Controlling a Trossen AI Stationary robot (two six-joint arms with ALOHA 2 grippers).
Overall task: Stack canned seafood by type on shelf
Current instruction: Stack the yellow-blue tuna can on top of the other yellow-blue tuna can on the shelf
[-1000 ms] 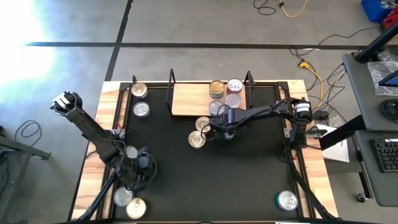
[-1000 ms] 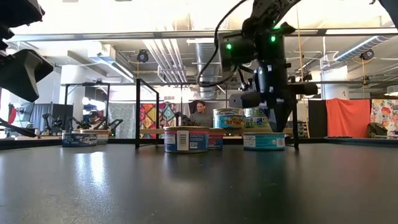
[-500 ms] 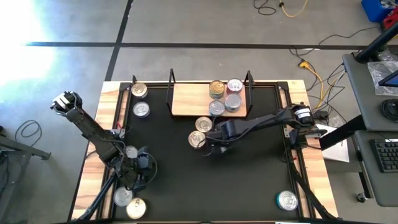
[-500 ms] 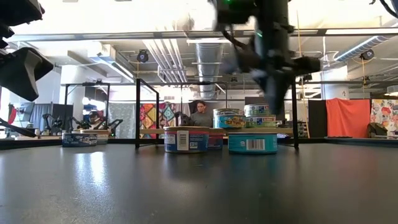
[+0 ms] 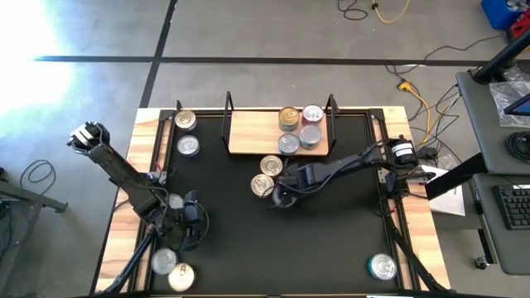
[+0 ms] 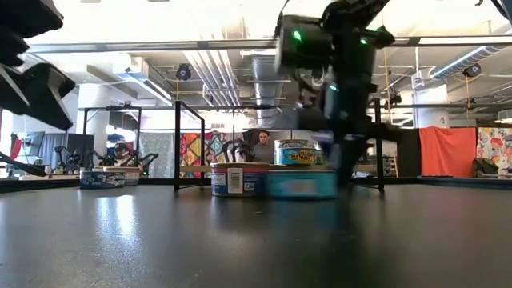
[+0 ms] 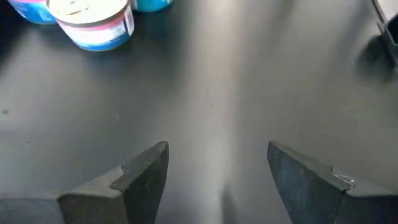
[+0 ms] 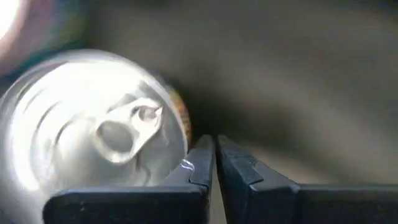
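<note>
Right gripper [image 5: 280,197]: fingers pressed together, nothing between them; it sits low over the black table [image 5: 331,240], just in front of the loose tins.
Nearest tin: a silver-lidded tin [image 8: 93,134] with a pull tab lies right against the outer face of one closed finger in the right wrist view, beside the pincer and not between the fingers. From above this tin is hidden under the right gripper.
Other loose tins: two gold-lidded tins stand just beyond the first, between it and the shelf.
Long axis: none; the tins are short, round and upright, so approach direction is free.
Shelf [image 5: 252,132]: farther still, beyond all three loose tins; four tins are grouped at its end nearer the right arm.
Governing relation: the tin is offset sideways from the closed fingers. By judgement, a grasp would call for opening and re-centring over it; a push toward the shelf would not.
Nearer arm: the right one.
Left gripper [image 7: 217,171]: fingers spread, empty, near the table's front left corner, well apart from the shelf; a blue-and-white labelled tin [image 7: 93,25] lies ahead of it.
</note>
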